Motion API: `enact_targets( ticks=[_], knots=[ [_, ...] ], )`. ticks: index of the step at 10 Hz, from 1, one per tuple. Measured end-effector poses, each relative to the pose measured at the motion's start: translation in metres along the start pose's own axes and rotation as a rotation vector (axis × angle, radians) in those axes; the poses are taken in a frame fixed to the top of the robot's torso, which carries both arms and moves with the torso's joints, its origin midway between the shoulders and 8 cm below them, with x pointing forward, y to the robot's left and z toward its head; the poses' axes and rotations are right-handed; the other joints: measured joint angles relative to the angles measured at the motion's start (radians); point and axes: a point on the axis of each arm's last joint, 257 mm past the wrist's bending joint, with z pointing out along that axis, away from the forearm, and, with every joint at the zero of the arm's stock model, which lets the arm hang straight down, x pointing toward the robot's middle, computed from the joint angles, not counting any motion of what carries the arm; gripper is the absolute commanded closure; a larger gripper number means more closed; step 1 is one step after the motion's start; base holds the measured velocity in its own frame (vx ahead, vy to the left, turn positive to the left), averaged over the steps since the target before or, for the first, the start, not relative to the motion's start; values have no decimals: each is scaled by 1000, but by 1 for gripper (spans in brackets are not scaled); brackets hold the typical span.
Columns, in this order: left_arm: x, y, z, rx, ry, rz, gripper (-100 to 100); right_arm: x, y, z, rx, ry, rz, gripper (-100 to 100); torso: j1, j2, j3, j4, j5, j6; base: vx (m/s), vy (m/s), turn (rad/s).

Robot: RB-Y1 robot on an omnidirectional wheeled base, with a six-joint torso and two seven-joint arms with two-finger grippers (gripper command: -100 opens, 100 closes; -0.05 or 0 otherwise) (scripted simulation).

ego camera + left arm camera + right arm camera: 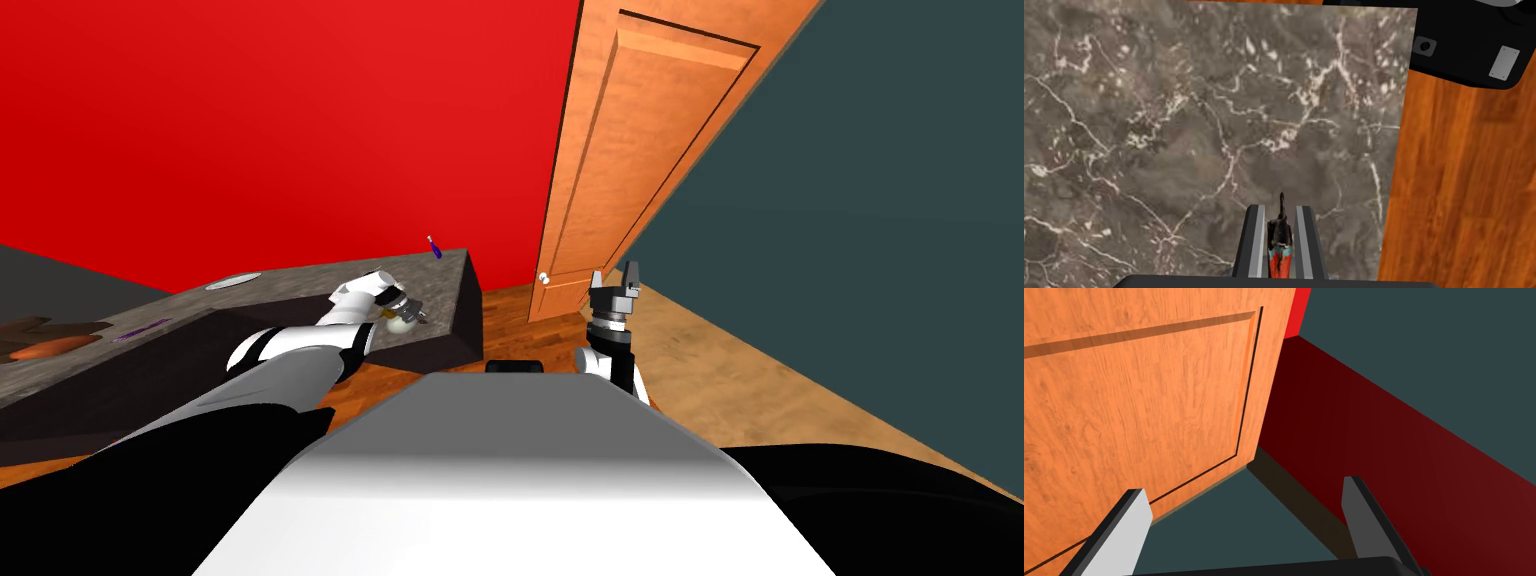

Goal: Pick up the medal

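My left gripper (1280, 220) is shut on the medal (1279, 247), a thin dark piece with a red and blue ribbon, held edge-on between the two fingers above the dark marbled table (1174, 125). In the head view the left gripper (408, 318) hangs over the near right part of that table (300, 300). My right gripper (615, 287) is raised to the right of my chest, near the door, and its fingers (1124, 528) stand wide apart with nothing between them.
The table's right edge (1404, 150) borders a wooden floor (1464, 190). On the table sit a small purple item (435, 247) at the far corner, a grey plate (233, 282) and a brown object (50, 347) at left. An orange door (640, 150) stands ahead right.
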Motion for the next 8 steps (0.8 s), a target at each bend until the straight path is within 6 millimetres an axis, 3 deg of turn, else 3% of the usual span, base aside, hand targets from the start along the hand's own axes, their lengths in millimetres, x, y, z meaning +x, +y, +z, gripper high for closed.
enact_targets(
  ticks=[3, 4, 8],
  knots=[
    [20, -15, -2, 14, 2, -55, 100, 0, 0, 0, 0, 0, 0, 0, 10, 6, 4, 1, 2, -5, -158, 196, -215],
    [23, -18, -2, 18, 1, -75, 100, 0, 0, 0, 0, 0, 0, 0, 7, 6, 3, 1, 1, -7, -50, 39, 37],
    [36, -25, -1, 25, -5, -138, 100, 0, 0, 0, 0, 0, 0, 0, 2, 4, 3, 1, 0, -2, -121, 123, -219]
  ],
)
